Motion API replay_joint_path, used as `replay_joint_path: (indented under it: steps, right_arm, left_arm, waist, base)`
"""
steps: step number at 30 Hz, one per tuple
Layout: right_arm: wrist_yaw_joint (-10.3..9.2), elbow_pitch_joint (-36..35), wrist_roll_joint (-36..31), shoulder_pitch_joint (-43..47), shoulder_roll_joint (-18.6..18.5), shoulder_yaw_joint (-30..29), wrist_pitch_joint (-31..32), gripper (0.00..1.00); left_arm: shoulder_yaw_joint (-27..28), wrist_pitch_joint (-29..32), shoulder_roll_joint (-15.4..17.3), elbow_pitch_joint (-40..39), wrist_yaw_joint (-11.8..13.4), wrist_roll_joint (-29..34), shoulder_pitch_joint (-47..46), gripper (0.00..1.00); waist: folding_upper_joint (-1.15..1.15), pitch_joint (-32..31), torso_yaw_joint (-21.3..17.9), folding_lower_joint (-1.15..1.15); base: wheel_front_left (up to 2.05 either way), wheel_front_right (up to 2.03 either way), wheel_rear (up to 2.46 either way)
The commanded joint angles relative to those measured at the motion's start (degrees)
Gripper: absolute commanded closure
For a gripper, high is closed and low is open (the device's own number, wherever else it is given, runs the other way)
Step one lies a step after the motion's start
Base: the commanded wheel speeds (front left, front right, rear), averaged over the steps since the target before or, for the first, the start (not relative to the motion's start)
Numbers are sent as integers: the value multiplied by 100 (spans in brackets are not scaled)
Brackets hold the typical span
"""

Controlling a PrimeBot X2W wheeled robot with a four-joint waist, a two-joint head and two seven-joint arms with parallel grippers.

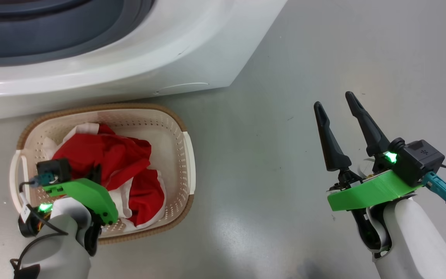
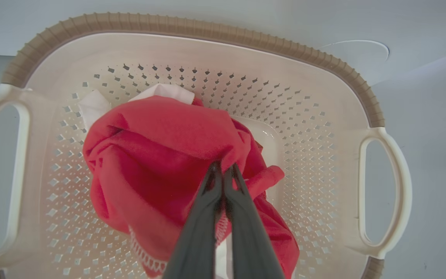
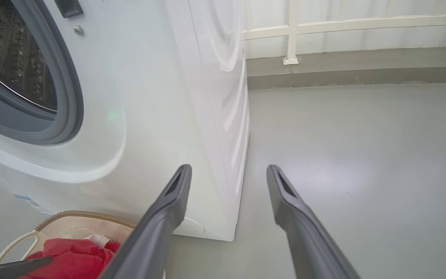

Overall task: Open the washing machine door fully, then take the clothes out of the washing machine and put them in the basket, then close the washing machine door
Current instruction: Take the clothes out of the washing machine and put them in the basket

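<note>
light bright, even | sheen: floor (image 1: 227, 228), washing machine (image 1: 130, 66) | wrist edges bowed

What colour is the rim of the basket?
The rim of the basket is brown with a ribbed, woven look; clearest in the left wrist view.

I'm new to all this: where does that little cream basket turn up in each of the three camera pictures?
Head view: the basket sits lower left, on the floor in front of the washing machine.
Left wrist view: the basket is central, seen from above, with its brown rim arching across the top and a handle at each side.
Right wrist view: the basket peeks in at the bottom left corner.
Shared landmark: the red clothes lying inside it.
</note>
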Motion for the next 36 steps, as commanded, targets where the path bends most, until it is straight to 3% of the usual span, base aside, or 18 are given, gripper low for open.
replay_joint_path:
  steps: [1, 2, 20, 36]
  right_arm:
    - [35, -96, 85, 10, 15, 50, -35, 0]
    - [35, -87, 86, 11, 15, 39, -35, 0]
    - [35, 119, -162, 66, 15, -267, -35, 0]
    - [35, 209, -475, 439, 15, -589, -35, 0]
  left_arm:
    - [69, -80, 144, -15, -54, -11, -38, 17]
    - [67, -92, 136, -6, -64, -29, -39, 0]
    - [136, -414, 135, -517, -129, -397, 257, 0]
    - [781, -422, 200, -3390, -80, 165, 1753, 0]
  waist:
    - [0, -8, 14, 0]
    - [0, -23, 27, 0]
    - [0, -809, 419, 0]
    - [0, -1893, 631, 0]
  base:
    - [0, 0, 0]
    - [0, 0, 0]
    - [0, 0, 0]
    - [0, 0, 0]
